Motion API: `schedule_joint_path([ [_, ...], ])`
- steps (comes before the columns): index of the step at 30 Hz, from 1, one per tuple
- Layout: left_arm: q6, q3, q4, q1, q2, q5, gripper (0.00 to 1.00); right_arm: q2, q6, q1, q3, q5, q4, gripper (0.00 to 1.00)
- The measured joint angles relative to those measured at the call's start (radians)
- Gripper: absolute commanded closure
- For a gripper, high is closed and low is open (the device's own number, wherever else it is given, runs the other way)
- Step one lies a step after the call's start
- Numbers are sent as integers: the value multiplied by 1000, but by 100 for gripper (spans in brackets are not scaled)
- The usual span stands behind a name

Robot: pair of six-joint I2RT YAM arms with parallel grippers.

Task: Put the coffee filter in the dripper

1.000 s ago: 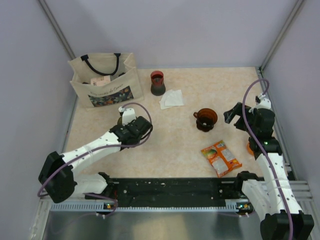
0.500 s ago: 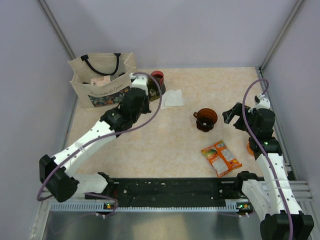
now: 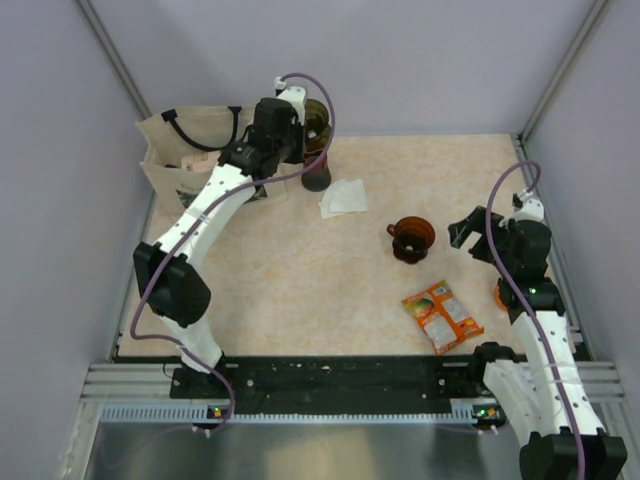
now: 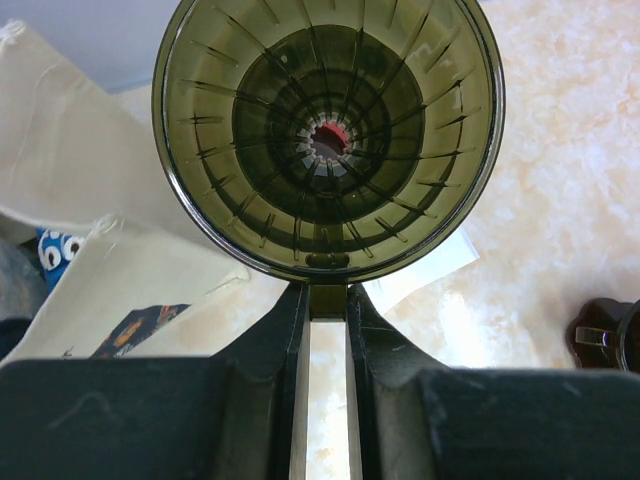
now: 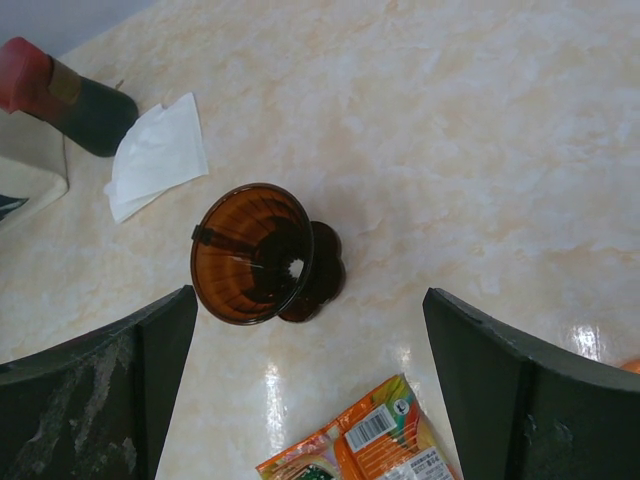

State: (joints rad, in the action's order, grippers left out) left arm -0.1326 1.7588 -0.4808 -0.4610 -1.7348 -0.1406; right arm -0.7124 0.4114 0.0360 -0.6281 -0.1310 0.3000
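Note:
My left gripper [image 3: 300, 125] is shut on the handle tab of the dark olive-green dripper [image 3: 316, 116] and holds it in the air at the back of the table. In the left wrist view the dripper [image 4: 328, 140] fills the top, mouth facing the camera, with the gripper [image 4: 327, 296] pinching its tab. The white coffee filter [image 3: 343, 197] lies flat on the table; it also shows in the left wrist view [image 4: 440, 265] and the right wrist view [image 5: 158, 155]. My right gripper [image 3: 468, 230] is open and empty, hovering beside a brown dripper [image 5: 250, 255].
A dark cup with a red top [image 3: 317, 180] stands under the held dripper, next to a cloth tote bag [image 3: 190, 170]. The brown dripper [image 3: 411, 238] stands at mid right. An orange snack packet [image 3: 442, 315] lies in front of it. An orange object [image 3: 498, 297] sits behind the right arm.
My left arm has swung from the table's left middle to the back, beside the tote bag, and now holds the olive dripper over the cup. The right arm has not moved.

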Motion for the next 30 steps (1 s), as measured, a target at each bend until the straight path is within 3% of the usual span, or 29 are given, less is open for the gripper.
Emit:
schedule_joint_path([
  [12,63,332,-199,58,-224,114,100,0,0,0,0,9,0,4],
  [30,84,424,-285,102,-376,172,100,-2,0,0,0,10,0,5],
])
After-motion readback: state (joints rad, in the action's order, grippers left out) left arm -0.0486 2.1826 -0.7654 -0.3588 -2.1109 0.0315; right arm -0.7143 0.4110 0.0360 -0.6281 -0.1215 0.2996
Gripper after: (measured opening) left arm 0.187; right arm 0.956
